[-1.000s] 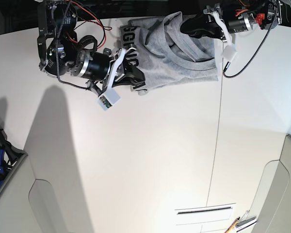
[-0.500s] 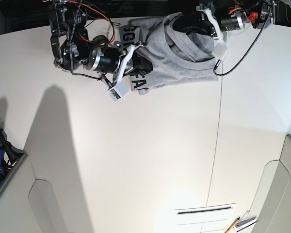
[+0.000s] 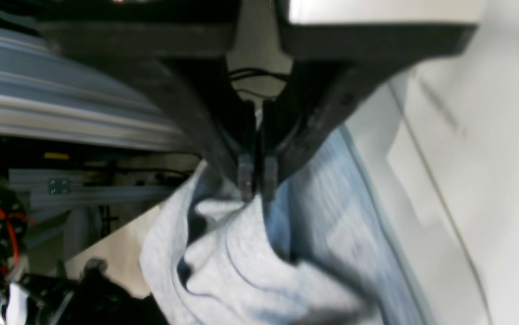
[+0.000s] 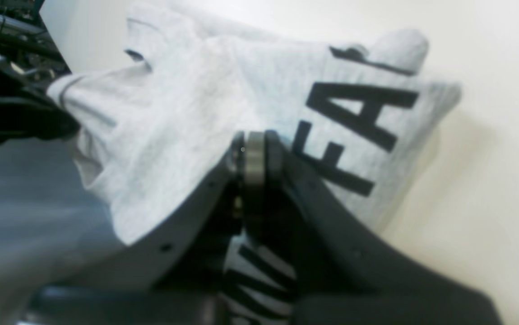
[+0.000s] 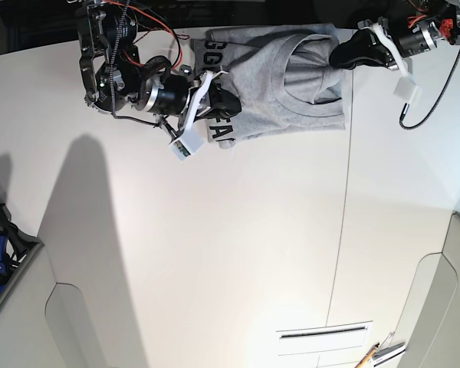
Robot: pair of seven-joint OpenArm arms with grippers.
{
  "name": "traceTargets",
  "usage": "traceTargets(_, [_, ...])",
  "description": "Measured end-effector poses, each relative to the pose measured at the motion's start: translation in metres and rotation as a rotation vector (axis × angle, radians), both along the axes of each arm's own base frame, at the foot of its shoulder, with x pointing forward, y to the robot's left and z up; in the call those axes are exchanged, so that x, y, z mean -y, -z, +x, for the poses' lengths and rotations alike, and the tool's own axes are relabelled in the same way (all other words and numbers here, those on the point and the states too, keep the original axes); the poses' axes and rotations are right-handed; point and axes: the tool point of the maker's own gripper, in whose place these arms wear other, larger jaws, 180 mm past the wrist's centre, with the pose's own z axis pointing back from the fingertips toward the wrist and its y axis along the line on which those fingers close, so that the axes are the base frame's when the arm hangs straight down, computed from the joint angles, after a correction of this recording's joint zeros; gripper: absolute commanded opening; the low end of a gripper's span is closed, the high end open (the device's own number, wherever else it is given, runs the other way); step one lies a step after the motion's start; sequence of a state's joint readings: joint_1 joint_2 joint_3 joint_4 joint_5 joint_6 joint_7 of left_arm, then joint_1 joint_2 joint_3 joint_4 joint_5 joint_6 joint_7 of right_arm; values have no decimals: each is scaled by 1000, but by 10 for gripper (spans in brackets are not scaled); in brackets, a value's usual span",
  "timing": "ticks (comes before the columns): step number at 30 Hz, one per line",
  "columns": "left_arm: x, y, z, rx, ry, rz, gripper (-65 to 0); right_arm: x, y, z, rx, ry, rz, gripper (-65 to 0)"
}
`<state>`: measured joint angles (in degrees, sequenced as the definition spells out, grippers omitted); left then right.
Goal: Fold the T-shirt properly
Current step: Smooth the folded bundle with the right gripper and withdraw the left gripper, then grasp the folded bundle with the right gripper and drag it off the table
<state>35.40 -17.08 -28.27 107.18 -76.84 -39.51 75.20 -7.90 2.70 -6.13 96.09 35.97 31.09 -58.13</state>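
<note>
Currently, the T-shirt lies bunched on the table, beneath both arms.

The left jaws are clenched on a raised fold of grey fabric at the T-shirt's side; the right jaws are closed above the lettered portion, and whether they pinch any cloth cannot be told. Black block capitals run along the edge near the right arm, beside the plain, creased fabric.

- Black lettering on the grey T-shirt lies partly hidden beneath the right gripper.
- The left arm runs beyond the base view's edge.
- Folds blur in the left wrist view.
</note>
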Motion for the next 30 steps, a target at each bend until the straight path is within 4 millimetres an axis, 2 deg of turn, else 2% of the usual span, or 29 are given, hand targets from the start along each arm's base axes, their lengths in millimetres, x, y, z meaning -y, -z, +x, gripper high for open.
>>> traceTargets(6, [1,3,-13,-35,8,-3,-650,0,0,0,0,0,0,-650])
traceTargets(7, [-1,3,-13,-36,12,3,-608,0,0,0,0,0,0,-650])
traceTargets(9, [-5,2,-11,-33,19,16,-442,0,0,0,-1,0,0,-650])
traceTargets(10, [-6,2,-10,-29,19,21,-399,0,0,0,-1,0,-1,-650])
traceTargets(11, [-7,3,-10,-29,19,30,-391,0,0,0,-1,0,-1,-650])
traceTargets(16, [-14,11,-12,-45,22,88,-392,-1,-2,0,1,0,11,-650])
traceTargets(18, [-15,12,-13,-48,24,96,-392,-3,-11,2,24,-1,24,-650])
traceTargets(22, [-23,10,-11,-39,2,111,-392,-4,-46,15,143,-5,40,-650])
traceTargets(27, [-51,0,-2,4,-85,158,-394,-7,-107,36,361,-23,69,-650])
traceTargets(28, [-59,-3,0,16,-110,172,-406,-8,-114,38,394,-38,69,-650])
traceTargets(30, [-78,-10,4,43,-164,206,-480,-12,-115,37,403,-79,47,-650])
